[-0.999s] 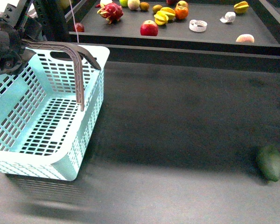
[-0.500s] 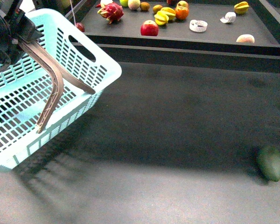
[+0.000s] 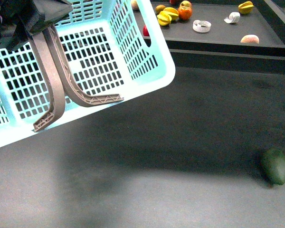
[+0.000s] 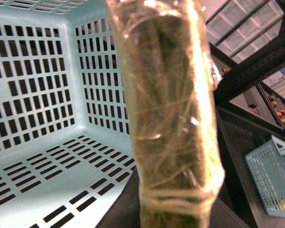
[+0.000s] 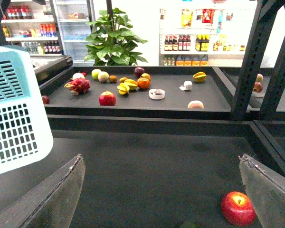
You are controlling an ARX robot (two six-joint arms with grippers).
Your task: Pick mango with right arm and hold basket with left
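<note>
The turquoise basket [image 3: 90,57] hangs tilted above the dark table, its open side toward me and my left gripper's two grey-brown fingers reaching across it. My left gripper [image 3: 33,23] holds the basket at its near, lower rim. The left wrist view shows the basket's slotted inside [image 4: 42,118] behind a tape-wrapped bar [image 4: 166,118]. My right gripper [image 5: 161,199] is open over bare table, holding nothing. A pale orange oblong fruit [image 3: 249,39] lies on the far shelf; I cannot tell whether it is the mango.
A dark green oval fruit [image 3: 274,165] lies on the table at the right. A red apple [image 5: 238,208] sits by my right gripper's finger. The raised shelf [image 3: 218,35] behind holds several fruits. A metal post [image 5: 249,57] stands right.
The basket has risen off the table and tipped up toward me, swinging rightward; my left gripper's fingers now reach down across the opening. The green fruit has not moved.
</note>
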